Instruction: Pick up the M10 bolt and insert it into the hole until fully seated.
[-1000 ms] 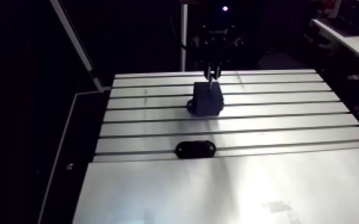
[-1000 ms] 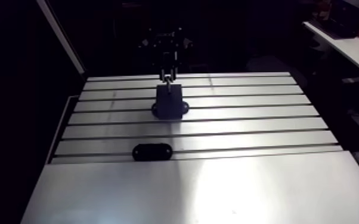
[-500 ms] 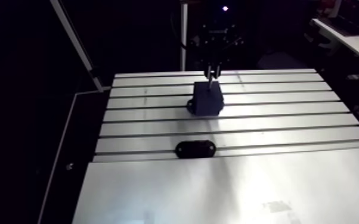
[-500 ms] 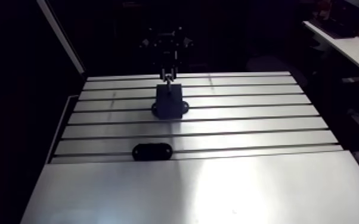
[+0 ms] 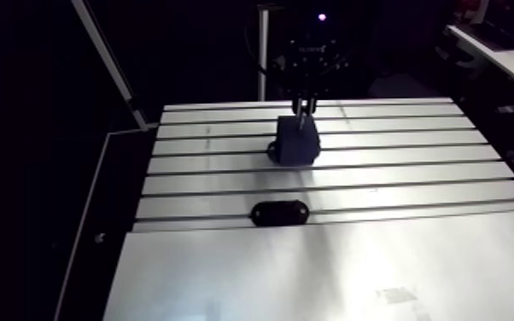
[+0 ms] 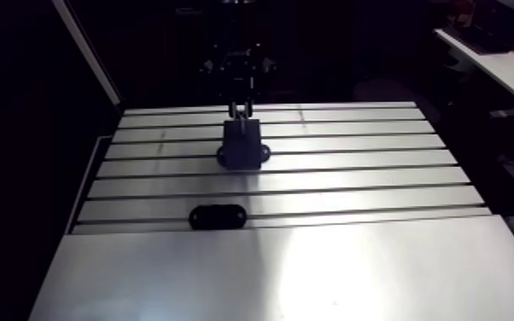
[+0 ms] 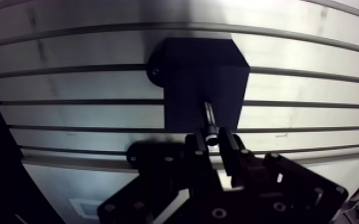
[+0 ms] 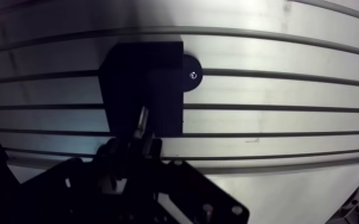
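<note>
Fingers (image 7: 198,150) of the gripper (image 7: 212,142) are clenching on the head of the M10 bolt (image 7: 208,116), one on each side. The bolt's pale shank is pointing away from the gripper and reaching onto the top face of a dark block (image 7: 203,71). Whether its tip is sitting inside the block or only touching the top cannot be told.

The wrist view is showing this grasp closest. It is looking down past the black gripper body onto the block, which is standing across the slots of the aluminium table (image 5: 414,171). One eye of the wrist view is showing a rounded mounting ear (image 8: 191,74) with a bright screw at the foot of the block, while the other eye is showing a matching one on the opposite side.

The arm view is giving the wider layout. The block is standing on the far part of the table, about midway between left and right, with the gripper hanging directly above it, small and dark. Nearer, and slightly to the left, a flat black oval plate (image 5: 279,213) is lying at the last slot, well apart from the block. Nearer again, a plain metal sheet (image 5: 312,273) is carrying a pale rectangular patch (image 5: 395,296) on the right, too small to read.
</note>
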Robot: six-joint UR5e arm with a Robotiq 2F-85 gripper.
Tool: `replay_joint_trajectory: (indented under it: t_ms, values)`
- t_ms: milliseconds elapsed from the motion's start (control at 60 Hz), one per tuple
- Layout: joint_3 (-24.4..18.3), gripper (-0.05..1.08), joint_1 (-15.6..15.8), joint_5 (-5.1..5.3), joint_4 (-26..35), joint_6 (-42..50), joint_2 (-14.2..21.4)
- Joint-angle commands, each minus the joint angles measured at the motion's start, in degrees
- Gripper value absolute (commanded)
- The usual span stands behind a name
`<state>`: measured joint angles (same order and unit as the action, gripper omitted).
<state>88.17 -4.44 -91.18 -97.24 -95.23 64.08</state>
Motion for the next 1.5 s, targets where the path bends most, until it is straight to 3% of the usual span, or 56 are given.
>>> replay_joint_trajectory:
  t_ms: [17, 650, 917, 1500]
  values:
    - [0.12, 1.07, -0.04, -0.01, -0.09, 0.00, -0.32]
    - [-0.40, 1.08, -0.22, -0.01, -0.01, -0.18, -0.41]
    - [-1.78, 1.08, -0.06, 0.70, 0.77, -0.26, -0.06]
    - [-1.83, 1.08, -0.13, 0.08, 1.59, -0.26, 0.03]
